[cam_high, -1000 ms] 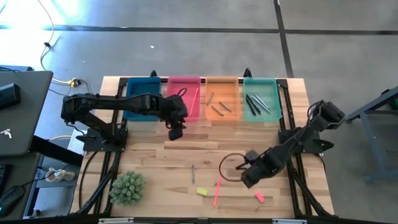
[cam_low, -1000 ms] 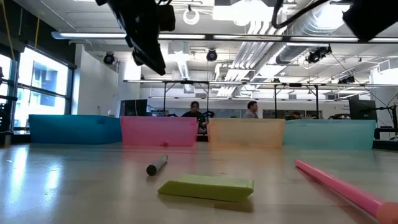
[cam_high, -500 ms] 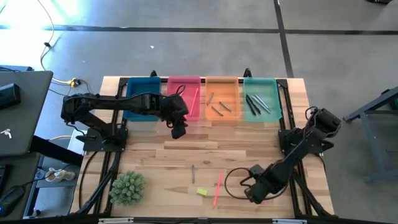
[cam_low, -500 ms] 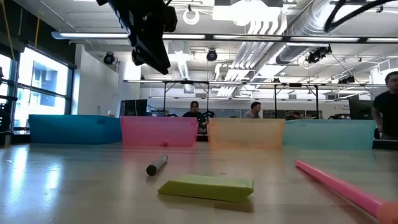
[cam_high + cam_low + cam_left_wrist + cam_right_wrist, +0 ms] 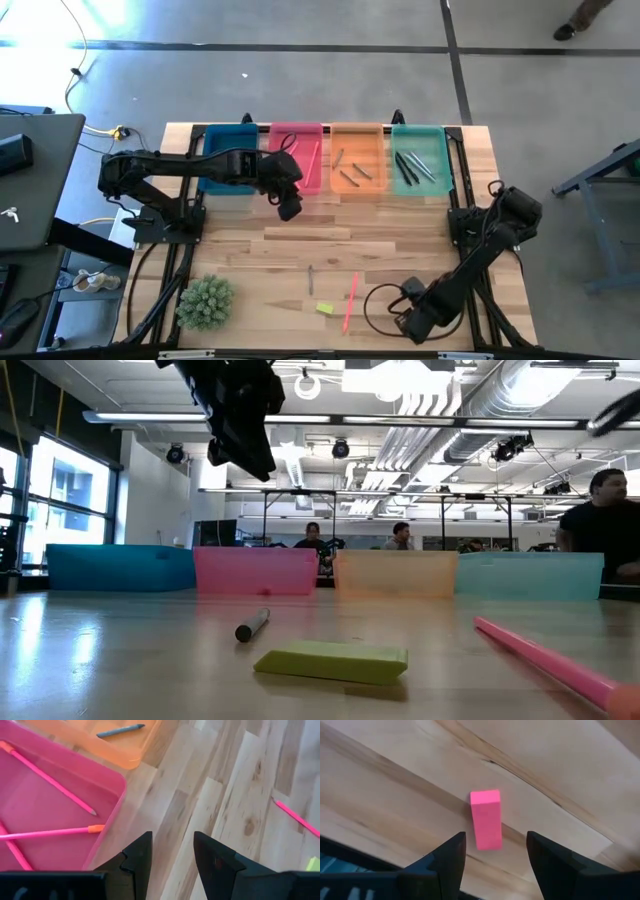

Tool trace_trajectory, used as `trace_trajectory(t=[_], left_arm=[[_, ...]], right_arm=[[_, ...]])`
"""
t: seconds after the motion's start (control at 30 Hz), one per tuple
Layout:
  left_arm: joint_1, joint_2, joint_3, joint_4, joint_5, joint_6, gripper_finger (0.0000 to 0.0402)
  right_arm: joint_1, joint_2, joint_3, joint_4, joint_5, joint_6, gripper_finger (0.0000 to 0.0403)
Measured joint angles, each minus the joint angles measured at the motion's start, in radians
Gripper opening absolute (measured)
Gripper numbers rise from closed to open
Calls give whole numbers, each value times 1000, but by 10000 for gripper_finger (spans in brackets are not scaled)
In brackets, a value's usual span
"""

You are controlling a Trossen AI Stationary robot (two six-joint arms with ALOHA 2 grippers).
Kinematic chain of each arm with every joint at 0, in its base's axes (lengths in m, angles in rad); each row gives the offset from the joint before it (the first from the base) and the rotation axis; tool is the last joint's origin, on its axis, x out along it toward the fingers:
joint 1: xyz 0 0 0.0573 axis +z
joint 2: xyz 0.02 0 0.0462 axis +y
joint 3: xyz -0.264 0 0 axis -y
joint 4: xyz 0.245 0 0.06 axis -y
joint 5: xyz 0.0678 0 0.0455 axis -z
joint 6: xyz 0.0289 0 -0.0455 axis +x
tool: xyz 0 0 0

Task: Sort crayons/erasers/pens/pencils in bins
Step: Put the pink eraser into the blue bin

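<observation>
The right tool [image 5: 492,857] hangs open over the pink eraser [image 5: 486,819], which lies at 12 o'clock between its fingers.

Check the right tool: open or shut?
Open. The right tool hangs over the pink eraser, its fingers apart and gripping nothing.

Bare planks lie open between the four bins [image 5: 325,160] along the far edge and the near-edge scatter of pink pencil [image 5: 350,300], yellow eraser [image 5: 325,309] and spiky plant [image 5: 205,302].
</observation>
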Motion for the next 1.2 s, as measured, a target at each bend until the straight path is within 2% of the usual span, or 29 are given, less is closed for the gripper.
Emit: trace_trajectory(t=[0.4, 0.77, 1.0, 1.2], left_arm=[[0, 0, 0, 0, -19, -4, 131], [22, 0, 0, -36, -29, 0, 131], [140, 0, 0, -187, 83, 28, 131], [229, 0, 0, -211, 145, 106, 131]], right_arm=[[11, 83, 6, 55, 6, 1, 186], [25, 87, 4, 45, 9, 26, 109], [25, 88, 2, 65, 22, 26, 66], [3, 88, 0, 75, 18, 26, 57]])
